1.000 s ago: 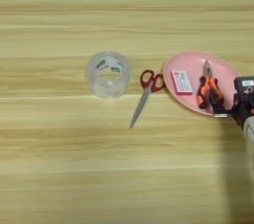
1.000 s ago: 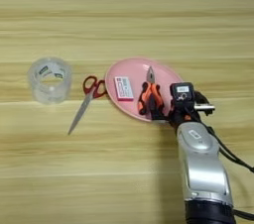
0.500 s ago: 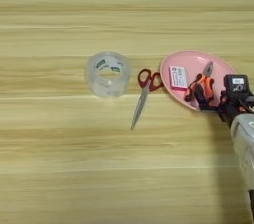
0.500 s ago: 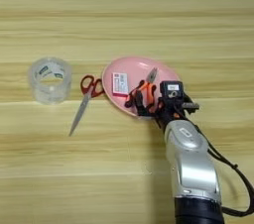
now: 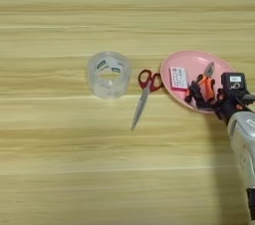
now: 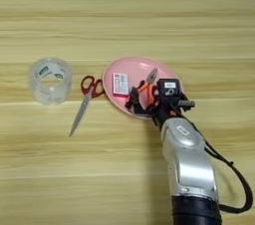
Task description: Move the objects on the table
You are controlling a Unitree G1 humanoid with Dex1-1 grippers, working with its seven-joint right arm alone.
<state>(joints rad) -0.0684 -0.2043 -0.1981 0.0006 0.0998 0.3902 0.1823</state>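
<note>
Wood-grain table (image 5: 60, 169) carries the pink plate (image 6: 124, 67) by its right edge; the gripper (image 6: 142, 98) is open over the pliers (image 6: 148, 85) there. Likely next: gripping and lifting them clear.

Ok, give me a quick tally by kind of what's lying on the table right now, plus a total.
Tape roll: 1
Scissors: 1
Pliers: 1, on the plate, at the hand
Plate: 1
Small box: 1, on the plate
Total: 5
</note>
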